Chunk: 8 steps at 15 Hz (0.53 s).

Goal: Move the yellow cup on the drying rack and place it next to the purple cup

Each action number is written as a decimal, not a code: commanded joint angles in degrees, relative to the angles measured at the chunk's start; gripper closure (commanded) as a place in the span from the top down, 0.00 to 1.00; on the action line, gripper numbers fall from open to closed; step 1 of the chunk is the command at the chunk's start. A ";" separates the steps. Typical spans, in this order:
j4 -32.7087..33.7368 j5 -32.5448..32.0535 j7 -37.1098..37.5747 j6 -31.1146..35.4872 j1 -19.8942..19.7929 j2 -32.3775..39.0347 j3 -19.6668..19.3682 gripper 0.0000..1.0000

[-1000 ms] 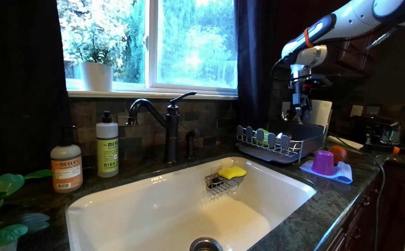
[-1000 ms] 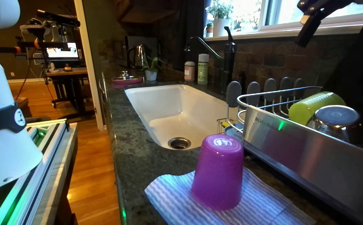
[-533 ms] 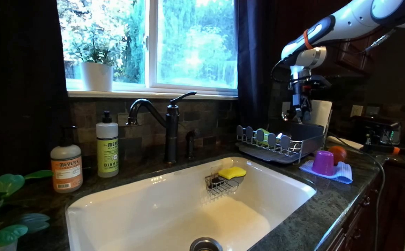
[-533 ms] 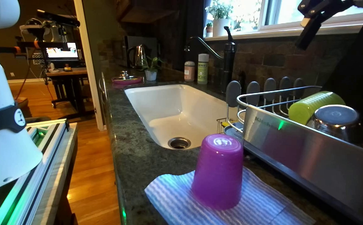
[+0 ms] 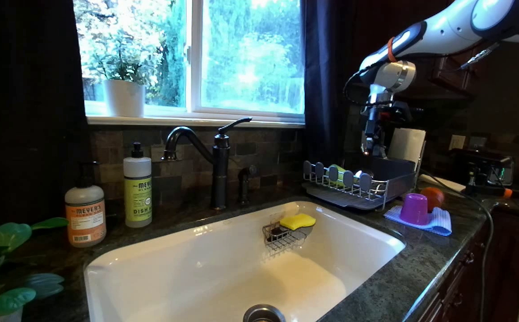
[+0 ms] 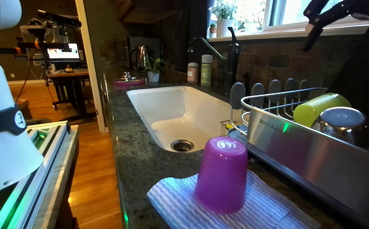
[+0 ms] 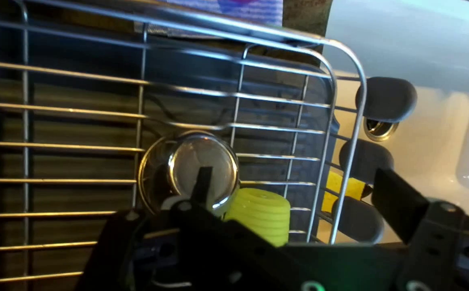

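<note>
Jaws spread; yellow cup (image 7: 263, 212) lies below them, off-centre, beside a metal bowl (image 7: 190, 159). Advise centring over the cup before descending, steering clear of that bowl.

In an exterior view, a bowl (image 6: 343, 124) hid the yellow cup's (image 6: 316, 107) near right side, and perhaps its rim.

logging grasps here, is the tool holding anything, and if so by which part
Nothing is held: the tool is open, and the yellow cup lies in the drying rack.
</note>
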 commanded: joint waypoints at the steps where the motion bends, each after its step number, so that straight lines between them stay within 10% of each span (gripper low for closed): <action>1: 5.57 3.73 -7.02 -1.86 -2.35 5.22 1.41 1.00; 8: 17.13 -1.65 -14.17 -3.32 -1.12 14.48 1.70 1.00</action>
